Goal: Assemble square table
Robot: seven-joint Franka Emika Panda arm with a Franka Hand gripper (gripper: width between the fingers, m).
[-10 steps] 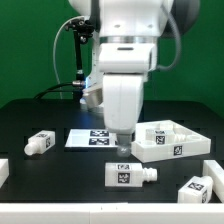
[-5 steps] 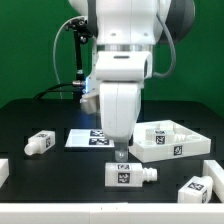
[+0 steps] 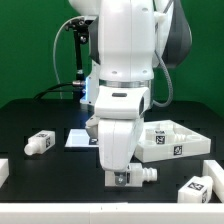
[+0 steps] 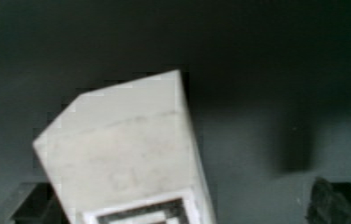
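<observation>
A white table leg [image 3: 138, 176] lies on its side on the black table near the front. My gripper [image 3: 122, 178] has come down over its tagged end, open, with a finger on each side. In the wrist view the leg [image 4: 127, 140] fills the middle and its tag [image 4: 154, 214] is cut by the edge. One dark finger [image 4: 342, 200] stands clear of it and the other finger [image 4: 26, 205] is close beside it. The square tabletop [image 3: 172, 141] rests at the exterior view's right. Another leg [image 3: 38, 143] lies at the left and one more leg [image 3: 197, 186] at the front right.
The marker board [image 3: 78, 139] lies flat behind the arm, mostly hidden by it. A white L-shaped piece [image 3: 3, 172] sits at the exterior view's left edge and another [image 3: 215, 168] at the right edge. A black stand [image 3: 80, 60] rises at the back.
The arm has moved down and toward the front. The open gripper, which hovered just above the front leg, now straddles it. The leg has not moved.
</observation>
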